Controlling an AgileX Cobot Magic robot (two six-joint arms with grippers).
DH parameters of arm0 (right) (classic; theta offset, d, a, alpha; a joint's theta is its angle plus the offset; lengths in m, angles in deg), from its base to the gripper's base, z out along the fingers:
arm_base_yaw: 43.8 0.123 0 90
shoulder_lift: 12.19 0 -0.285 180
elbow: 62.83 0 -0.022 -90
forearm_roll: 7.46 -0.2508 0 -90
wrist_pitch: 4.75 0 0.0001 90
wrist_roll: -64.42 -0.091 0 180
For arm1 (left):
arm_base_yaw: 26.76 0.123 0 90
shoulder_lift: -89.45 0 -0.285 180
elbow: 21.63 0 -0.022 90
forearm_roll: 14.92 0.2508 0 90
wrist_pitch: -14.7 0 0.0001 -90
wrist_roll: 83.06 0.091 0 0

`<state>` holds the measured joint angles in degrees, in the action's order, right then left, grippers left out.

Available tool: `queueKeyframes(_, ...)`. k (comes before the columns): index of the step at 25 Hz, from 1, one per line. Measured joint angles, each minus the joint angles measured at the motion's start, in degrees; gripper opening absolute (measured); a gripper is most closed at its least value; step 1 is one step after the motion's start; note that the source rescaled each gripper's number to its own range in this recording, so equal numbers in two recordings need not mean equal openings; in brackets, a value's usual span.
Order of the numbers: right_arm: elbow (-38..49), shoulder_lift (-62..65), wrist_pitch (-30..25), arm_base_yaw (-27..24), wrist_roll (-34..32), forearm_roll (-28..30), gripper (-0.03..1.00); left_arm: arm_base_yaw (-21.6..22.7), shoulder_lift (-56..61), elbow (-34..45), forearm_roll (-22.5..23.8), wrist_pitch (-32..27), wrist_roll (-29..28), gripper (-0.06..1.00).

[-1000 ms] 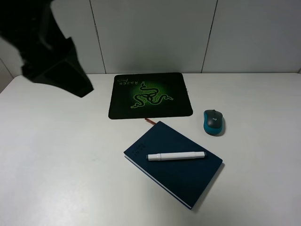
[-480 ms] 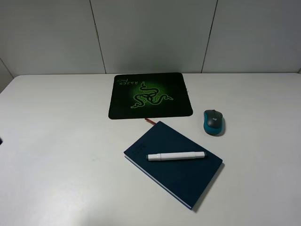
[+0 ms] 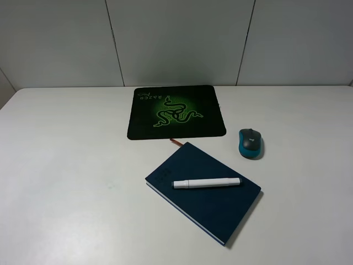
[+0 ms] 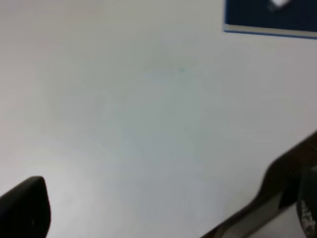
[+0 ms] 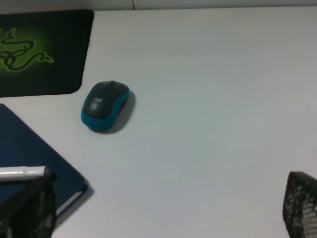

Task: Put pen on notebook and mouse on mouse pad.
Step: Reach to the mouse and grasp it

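Pen: the slim white cylindrical pen (image 3: pixel 207 183) is shown lying flat across the dark navy hardcover notebook (image 3: pixel 212 212), kept within its edges.
Notebook: set cornerwise on the white table (image 3: pixel 71 165), its ribbon corner close by the pad's near edge.
Mouse: the small oval mouse (image 3: pixel 251 143) (dark grey top, teal sides) is seen on bare table, off the pad and just beside its near right corner.
Mouse pad: the thin black rectangular pad (image 3: pixel 176 113) with its green snake emblem is laid near the table's far edge, by the wall.
Left claw (image 4: pixel 158 191): fingers spread wide over bare table, nothing clasped.
Right claw (image 5: pixel 163 208): fingers wide apart, nothing gripped; the mouse is framed ahead, well apart.
Open room: broad bare table is left on both flanks.
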<state>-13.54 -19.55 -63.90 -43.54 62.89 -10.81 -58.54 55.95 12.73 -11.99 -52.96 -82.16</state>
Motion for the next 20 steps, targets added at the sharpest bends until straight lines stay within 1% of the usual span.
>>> queueKeyframes(6, 0.0, 0.0, 0.0, 0.0, 0.0, 0.0, 1.0, 11.23, 5.64, 5.43, 0.25, 2.52, -0.17, 1.0)
queueKeyframes(11, 0.0, 0.0, 0.0, 0.0, 0.0, 0.0, 1.0, 18.54, 11.97, 10.52, 0.25, 5.01, -0.22, 1.0)
queueKeyframes(14, 0.0, 0.0, 0.0, 0.0, 0.0, 0.0, 1.0, 21.52, 16.19, 13.39, 0.19, 7.07, -0.22, 1.0)
queueKeyframes(20, 0.0, 0.0, 0.0, 0.0, 0.0, 0.0, 1.0, 25.35, 24.33, 15.08, -1.29, 7.06, -0.02, 1.0)
